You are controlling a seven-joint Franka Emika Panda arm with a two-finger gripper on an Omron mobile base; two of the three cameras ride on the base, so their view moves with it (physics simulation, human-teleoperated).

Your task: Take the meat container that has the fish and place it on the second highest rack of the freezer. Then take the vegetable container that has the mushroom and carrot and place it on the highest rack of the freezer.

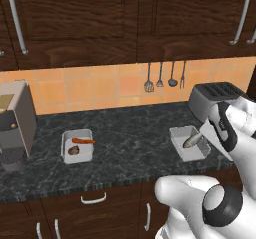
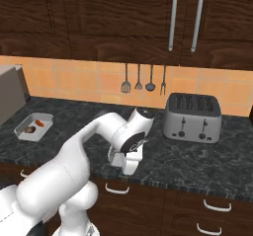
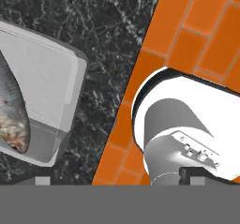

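Open end effector (image 1: 207,133) above one fish (image 1: 192,141) in one tray (image 1: 188,143); second tray (image 1: 77,146), one carrot (image 1: 83,141), one mushroom (image 1: 73,151).

Bare counter (image 1: 130,133) between vegetable tray (image 1: 77,146) and fish tray (image 1: 189,143), toaster (image 1: 216,99) just behind fish tray, coffee machine (image 1: 15,123) far left

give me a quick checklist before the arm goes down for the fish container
1. Fish lies inside the meat container: ok.
2. Gripper open and holding nothing: ok.
3. Gripper centred over the meat container: not ok; in the hand view the container sits off to one side.
4. Vegetable container with carrot and mushroom stands well apart along the counter: ok.
5. Toaster behind the meat container leaves room for the fingers: cannot tell.
6. Freezer door open and racks free: cannot tell.
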